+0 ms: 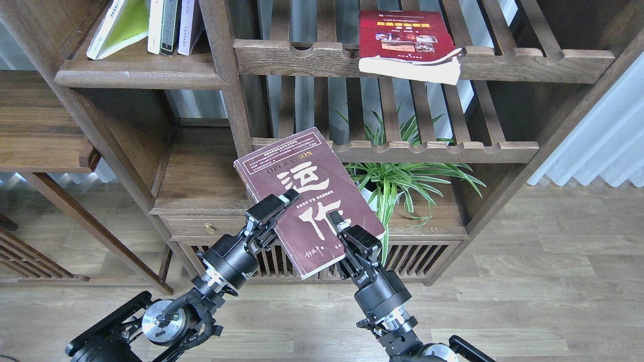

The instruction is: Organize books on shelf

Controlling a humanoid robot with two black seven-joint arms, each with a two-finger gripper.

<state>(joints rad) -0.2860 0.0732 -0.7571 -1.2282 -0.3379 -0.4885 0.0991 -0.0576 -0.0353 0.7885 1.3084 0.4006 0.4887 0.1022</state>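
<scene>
Books (151, 25) stand on shelf (136, 75), red book (405, 37) apart.

Spider plant (397, 176) in a white pot just beyond the right gripper, slatted shelves (427, 148) with notched rails above it, small brass drawer knob (210, 229) just left of the left gripper, thin white, dark-green and lavender books (171, 25) standing high above-left, white curtain (598, 146) far right, wood-plank floor (543, 281) below.
</scene>
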